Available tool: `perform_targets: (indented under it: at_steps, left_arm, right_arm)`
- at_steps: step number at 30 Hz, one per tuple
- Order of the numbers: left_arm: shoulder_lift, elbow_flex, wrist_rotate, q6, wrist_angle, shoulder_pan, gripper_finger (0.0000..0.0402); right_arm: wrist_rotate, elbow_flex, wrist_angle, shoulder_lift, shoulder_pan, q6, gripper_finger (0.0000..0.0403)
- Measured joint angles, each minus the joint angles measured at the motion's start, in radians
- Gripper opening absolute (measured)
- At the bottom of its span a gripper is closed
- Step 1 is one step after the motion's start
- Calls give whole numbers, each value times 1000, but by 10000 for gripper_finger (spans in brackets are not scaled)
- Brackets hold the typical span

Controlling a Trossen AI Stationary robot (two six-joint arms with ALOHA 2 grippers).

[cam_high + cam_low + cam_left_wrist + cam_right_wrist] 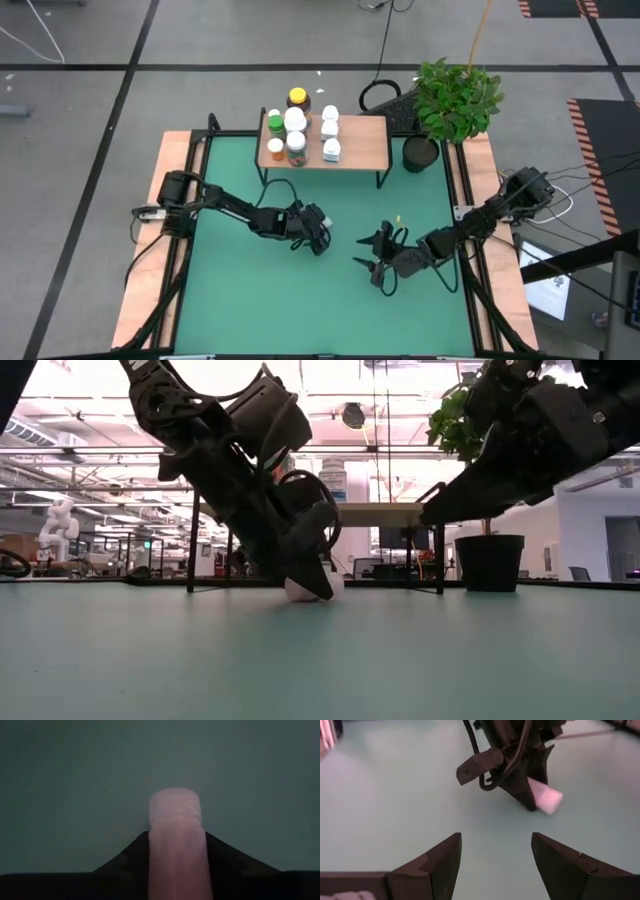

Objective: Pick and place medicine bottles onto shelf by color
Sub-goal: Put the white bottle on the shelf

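My left gripper (318,234) is low over the middle of the green mat (240,290) and is shut on a pale lilac bottle (177,845). The bottle also shows in the right wrist view (546,798). My right gripper (372,257) is open and empty, just to the right of the left gripper and pointing toward it. The shelf (365,142) stands at the mat's far edge. On its wooden top stand several white bottles (330,130), a green one (275,125), an orange-red one (275,148) and a dark yellow-lidded one (297,98). My left gripper pinches the lilac bottle's body (178,865) between its two fingers, which lie along the bottle's sides. The cap end (175,802) sticks out past the fingertips. The fingers slant down toward the mat. The bottle is tilted, cap end down, at the mat's surface (301,592).
A black plant pot (421,153) with a leafy plant (455,98) stands right of the shelf. Wooden side boards (150,260) run along the mat's left and right. Bare mat lies toward the near edge.
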Motion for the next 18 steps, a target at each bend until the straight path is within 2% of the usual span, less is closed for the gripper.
perform_targets:
  at_steps: [1,4,9,12,15,18]
  left_arm:
    - [-11,-1,3,1,3,-1,138]
    - [-28,-5,36,27,52,-7,137]
    - [-63,-3,137,237,287,-55,139]
    - [-60,-4,169,363,429,-92,158]
    - [-58,-8,183,460,503,-120,165]
    - [-61,-6,205,508,539,-133,156]
  right_arm:
    - [0,0,-1,0,-3,-42,235]
    - [0,0,3,0,-11,-109,235]
    - [0,-2,97,0,-12,-180,235]
    - [-2,-1,176,-1,-10,-276,235]
    - [-10,-1,271,-3,-1,-355,235]
    - [-4,0,341,-2,6,-430,235]
